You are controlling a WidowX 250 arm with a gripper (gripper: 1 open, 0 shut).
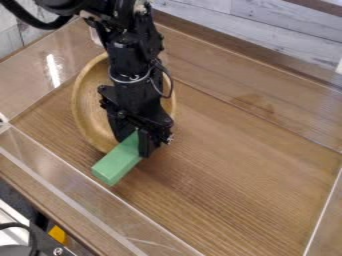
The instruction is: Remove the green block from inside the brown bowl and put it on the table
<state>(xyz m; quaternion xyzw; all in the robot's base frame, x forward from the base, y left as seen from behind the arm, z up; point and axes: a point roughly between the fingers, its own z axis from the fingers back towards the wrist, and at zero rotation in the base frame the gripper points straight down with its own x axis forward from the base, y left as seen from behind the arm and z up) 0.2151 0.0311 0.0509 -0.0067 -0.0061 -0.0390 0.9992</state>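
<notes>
The green block (116,163) is a bright green bar lying low over the table (241,160), just in front of the brown bowl (86,100). My black gripper (139,143) points straight down and is shut on the green block's upper end. Whether the block's lower end touches the wood cannot be told. Behind and to the left of the arm sits the bowl, light wood with a thick rim; the arm hides much of its inside.
Low clear plastic walls (54,195) edge the tabletop along the near left and far sides. A whitish board wall (281,30) runs behind the far edge. Bare wood stretches to the right of the arm.
</notes>
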